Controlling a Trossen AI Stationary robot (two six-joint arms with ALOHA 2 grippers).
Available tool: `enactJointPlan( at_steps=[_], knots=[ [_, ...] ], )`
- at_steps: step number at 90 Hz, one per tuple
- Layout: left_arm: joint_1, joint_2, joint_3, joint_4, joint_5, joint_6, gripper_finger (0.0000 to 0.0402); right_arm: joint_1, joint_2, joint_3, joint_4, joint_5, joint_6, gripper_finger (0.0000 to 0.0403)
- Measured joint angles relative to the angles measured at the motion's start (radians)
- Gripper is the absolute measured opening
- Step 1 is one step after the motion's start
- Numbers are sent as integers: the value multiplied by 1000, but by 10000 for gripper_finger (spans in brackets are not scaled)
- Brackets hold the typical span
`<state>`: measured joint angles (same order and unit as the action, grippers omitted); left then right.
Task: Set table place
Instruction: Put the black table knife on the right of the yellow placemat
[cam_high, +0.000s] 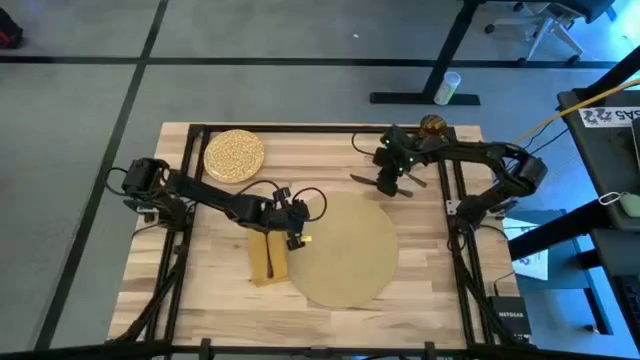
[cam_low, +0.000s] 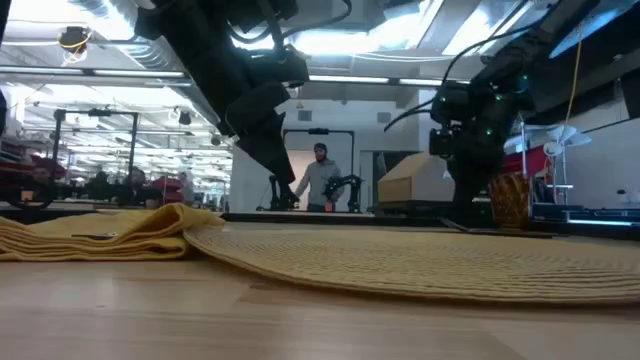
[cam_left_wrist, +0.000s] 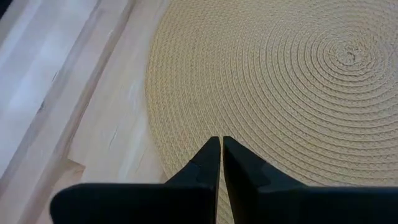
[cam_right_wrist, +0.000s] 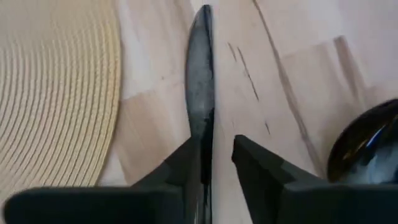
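Nearest the low camera runs the bare wood of the table (cam_low: 300, 320), and on it the front edge of the round tan placemat (cam_low: 420, 262), with the mustard napkin (cam_low: 110, 235) lying rumpled just beside it, its edge touching or slightly overlapping the mat's rim. Above that seam the left gripper (cam_high: 294, 222) hangs with its fingers pressed together and nothing between them, the arm stretched low across the table from its base at the left edge. Farther back, past the mat's far rim, the right gripper (cam_right_wrist: 214, 152) is reached in from the right side, tilted down over the cutlery; a dark knife (cam_right_wrist: 200, 81) sits against one finger, the jaws narrowly parted, so it seems to be at the pick-up of the knife rather than carrying it. A dark spoon bowl (cam_right_wrist: 367, 146) lies near. Beyond, the speckled plate (cam_high: 234, 155) waits at the far left of the table and the amber glass (cam_high: 432, 125) at the far edge. Mat and napkin look placed; the next move likely calls for a firm pinch on the thin knife and a clean lift.
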<state>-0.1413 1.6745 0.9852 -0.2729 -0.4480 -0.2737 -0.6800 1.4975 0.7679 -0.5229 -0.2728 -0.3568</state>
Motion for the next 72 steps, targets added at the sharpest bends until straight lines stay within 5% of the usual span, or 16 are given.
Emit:
enactJointPlan(
  at_steps=[20, 38, 72],
  knots=[
    [-1, 0, 0, -3, 0, 1, 1, 0, 0, 0, -188, 116, -100, 105],
    [28, 0, 0, 2, 5, 9, 1, 0, 2, -47, -177, 141, -122, 105],
    [192, 0, 0, 127, 236, 101, 1, -2, -2, -154, -50, 88, -91, 76]
  ],
)
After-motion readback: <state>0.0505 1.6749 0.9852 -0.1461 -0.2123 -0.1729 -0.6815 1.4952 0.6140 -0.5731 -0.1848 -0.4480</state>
